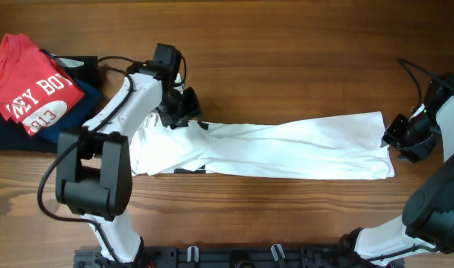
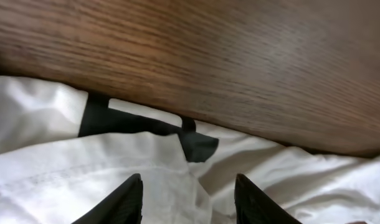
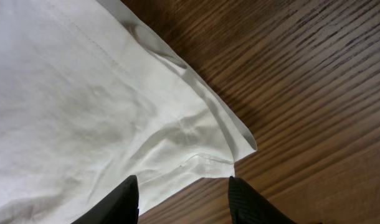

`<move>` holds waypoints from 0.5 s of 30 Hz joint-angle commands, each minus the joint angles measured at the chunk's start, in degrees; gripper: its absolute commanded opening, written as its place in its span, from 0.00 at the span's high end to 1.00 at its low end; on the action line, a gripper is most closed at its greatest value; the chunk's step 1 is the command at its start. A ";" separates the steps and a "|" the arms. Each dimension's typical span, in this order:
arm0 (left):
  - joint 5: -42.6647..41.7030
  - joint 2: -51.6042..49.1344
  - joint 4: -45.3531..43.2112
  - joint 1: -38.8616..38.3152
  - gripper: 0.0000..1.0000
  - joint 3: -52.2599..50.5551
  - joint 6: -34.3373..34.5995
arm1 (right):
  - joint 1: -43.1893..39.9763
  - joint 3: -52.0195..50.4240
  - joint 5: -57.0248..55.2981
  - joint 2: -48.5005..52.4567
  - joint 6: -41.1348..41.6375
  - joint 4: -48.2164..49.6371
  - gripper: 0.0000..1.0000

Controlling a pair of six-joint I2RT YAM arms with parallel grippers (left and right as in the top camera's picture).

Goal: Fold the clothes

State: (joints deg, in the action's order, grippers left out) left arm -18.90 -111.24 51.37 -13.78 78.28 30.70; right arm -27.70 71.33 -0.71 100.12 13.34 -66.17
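Note:
The white T-shirt (image 1: pixel 286 145) lies stretched in a long band across the table, from the left arm to the right arm. Small black bits of its stripe print show at its left end (image 2: pixel 146 124). My left gripper (image 1: pixel 184 112) hangs over the shirt's left end, its fingers (image 2: pixel 187 190) open with white cloth between them. My right gripper (image 1: pixel 397 138) is at the shirt's right edge, its fingers (image 3: pixel 182 190) open over a hemmed corner (image 3: pixel 196 143) and bare wood.
A red shirt with white lettering (image 1: pixel 33 85) lies on folded navy and black garments (image 1: pixel 71 119) at the far left. The wooden table (image 1: pixel 286 67) shows behind and in front of the shirt.

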 commanded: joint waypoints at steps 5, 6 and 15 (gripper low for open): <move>2.08 -3.15 -0.09 -1.40 0.59 0.35 3.26 | -0.11 -0.44 -0.55 -1.33 -0.26 0.11 0.53; 2.08 -3.15 0.13 -1.46 0.60 0.35 3.26 | -0.13 -0.44 -0.55 -1.33 -0.28 0.11 0.53; 2.08 -3.19 0.52 -2.21 0.88 -1.53 3.23 | -0.11 -0.44 -0.55 -1.33 -0.28 0.09 0.53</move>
State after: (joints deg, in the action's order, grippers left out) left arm -17.39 -113.65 51.62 -15.66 77.69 33.76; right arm -27.70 71.33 -0.69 100.12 13.34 -66.19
